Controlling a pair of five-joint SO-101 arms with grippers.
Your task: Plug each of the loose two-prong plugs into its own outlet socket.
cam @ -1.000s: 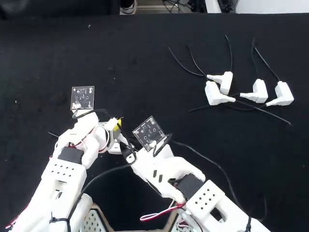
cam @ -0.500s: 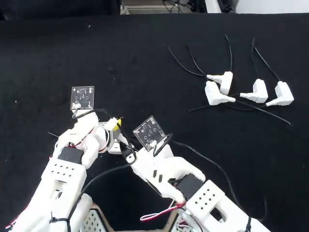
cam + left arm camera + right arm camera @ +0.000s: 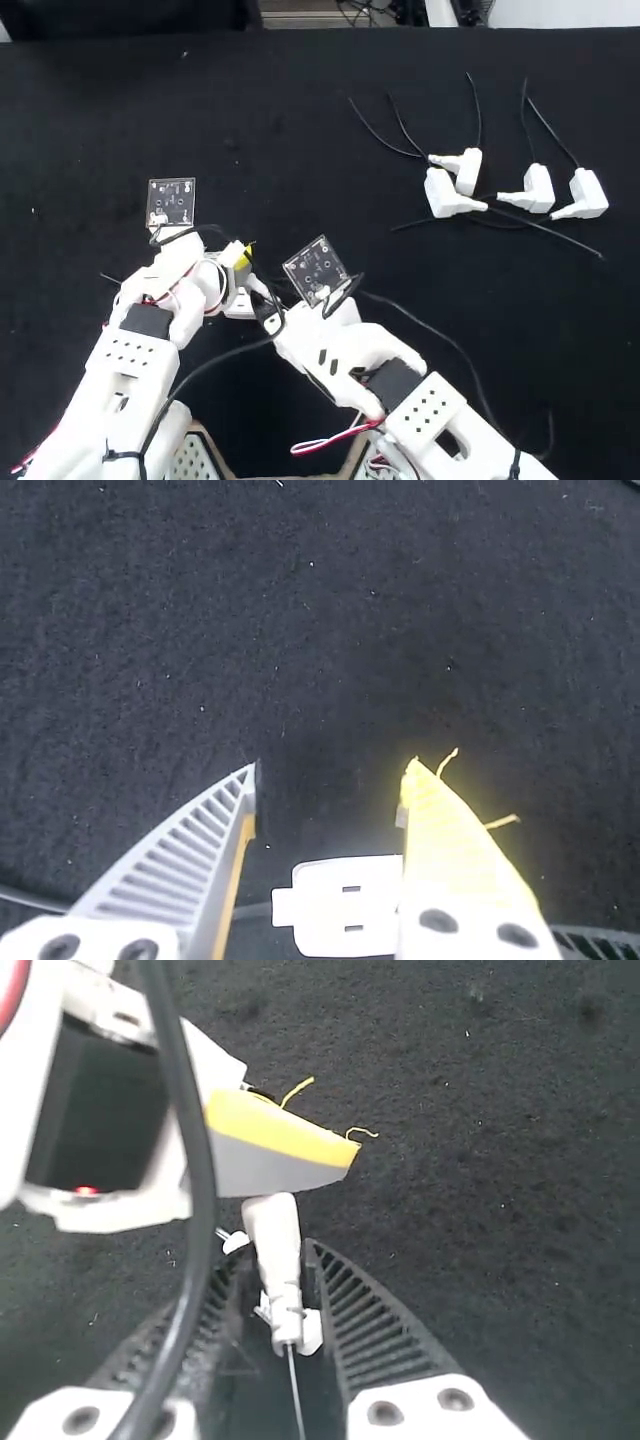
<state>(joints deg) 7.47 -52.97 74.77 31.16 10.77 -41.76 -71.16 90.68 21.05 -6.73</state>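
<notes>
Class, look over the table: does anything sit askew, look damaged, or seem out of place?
Yes. The camera board on the right gripper sits turned at an angle, unlike the one on the left gripper, which sits square. The yellow tape on the left gripper has loose strands sticking out.

Above the black table, toward its left, is a square camera board on the left arm. A second camera board, on the right arm, sits askew nearer the middle. Far right, four white plugs lie close together: a touching pair, a third plug and a fourth plug, all trailing thin black wires.
</notes>
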